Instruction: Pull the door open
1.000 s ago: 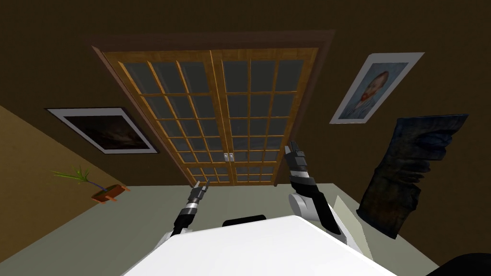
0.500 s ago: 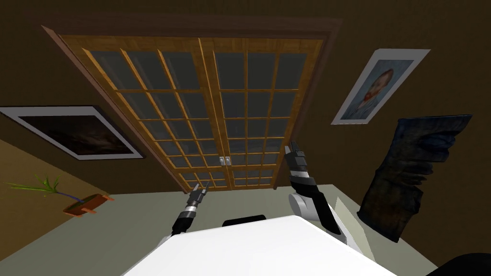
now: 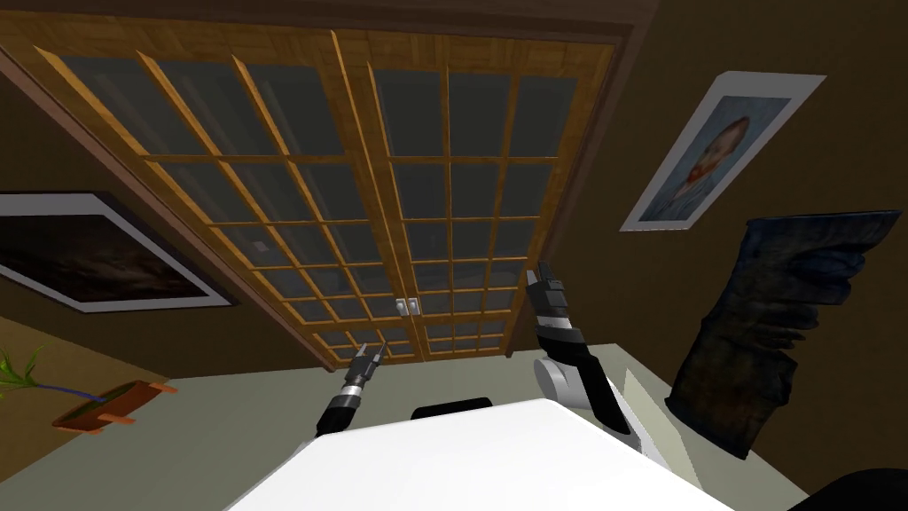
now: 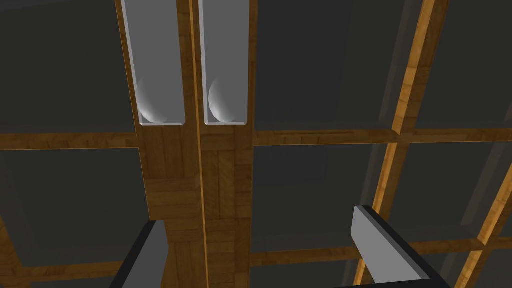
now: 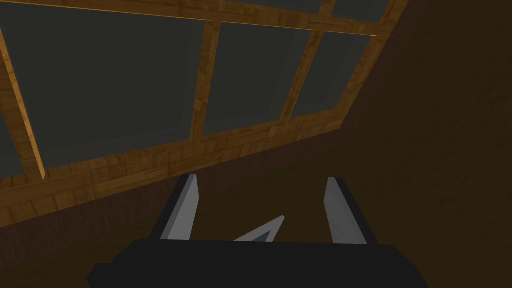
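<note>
Brown walls [image 3: 860,151] and a dull grey-green floor [image 3: 222,426] set the scene, and the double door [image 3: 355,177] fills most of the wall ahead. Its two leaves are warm, grained wood cut into a grid of slim bars, each square set with a dark, smooth pane [image 3: 479,115]. A darker brown frame [image 5: 100,210] runs round them. Both leaves lie flush and the seam [image 4: 200,165] between them is a thin closed line. By my reading nothing of the pull is done: reach, grip and pull are all left.

On the wall hang a dark framed picture [image 3: 80,253] at the left, and a pale-bordered portrait [image 3: 709,155] and a ragged dark hanging [image 3: 780,319] at the right. A potted plant [image 3: 97,406] sits low at the far left.

The right arm [image 3: 554,319] is raised before the right leaf's outer edge, low down, and the right jaws are spread wide and empty. The left arm [image 3: 346,395] points at the door's bottom edge near the seam. The left jaws also stand wide apart, holding nothing, with one finger [image 4: 150,255] before the left leaf's inner stile.

Smallest are the handle plates [image 4: 155,65]: two narrow, smooth, light grey strips, each with a rounded bulge. One sits on each leaf's inner edge just beside the seam, beyond the left fingertips and untouched.
</note>
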`<state>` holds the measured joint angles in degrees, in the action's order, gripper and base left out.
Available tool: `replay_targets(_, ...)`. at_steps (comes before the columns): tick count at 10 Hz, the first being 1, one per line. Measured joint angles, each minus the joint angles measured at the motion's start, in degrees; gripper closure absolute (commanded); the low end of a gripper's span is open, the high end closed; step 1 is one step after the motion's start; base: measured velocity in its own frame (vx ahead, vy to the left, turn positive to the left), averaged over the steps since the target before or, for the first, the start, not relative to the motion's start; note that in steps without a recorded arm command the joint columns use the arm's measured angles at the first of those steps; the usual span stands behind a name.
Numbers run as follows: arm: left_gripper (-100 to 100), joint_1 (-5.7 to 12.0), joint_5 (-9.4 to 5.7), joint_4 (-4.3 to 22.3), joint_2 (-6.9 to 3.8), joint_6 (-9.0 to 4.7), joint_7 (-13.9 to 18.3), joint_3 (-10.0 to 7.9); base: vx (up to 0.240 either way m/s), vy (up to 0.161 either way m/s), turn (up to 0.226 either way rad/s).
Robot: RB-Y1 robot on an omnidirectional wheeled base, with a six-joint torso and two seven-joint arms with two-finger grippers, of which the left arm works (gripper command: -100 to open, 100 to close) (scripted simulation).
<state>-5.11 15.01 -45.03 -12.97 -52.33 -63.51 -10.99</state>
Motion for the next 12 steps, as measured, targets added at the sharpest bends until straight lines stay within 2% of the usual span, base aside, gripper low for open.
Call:
replay_targets(3,-100,1.02,0.59,2.9,-0.18,-1.1,-2.0,-0.42,0.11,-0.029,-0.032)
replay_targets(4,-100,1.09,0.6,3.0,-0.19,-1.19,-2.1,-0.44,-0.087,-0.014,0.068)
replay_targets(8,-100,-0.78,0.13,4.6,-0.58,-0.42,-3.0,-1.42,-0.172,0.013,0.063)
replay_targets(9,-100,-2.12,0.08,3.3,-0.35,0.66,-3.3,-1.61,-0.129,0.011,0.03)
replay_targets(11,-100,-1.89,-0.19,5.5,-0.62,0.26,-3.9,-2.09,-0.102,0.012,0.053)
replay_targets(12,-100,-1.63,-0.51,7.9,-0.81,-0.23,-4.6,-2.67,-0.174,0.019,0.072)
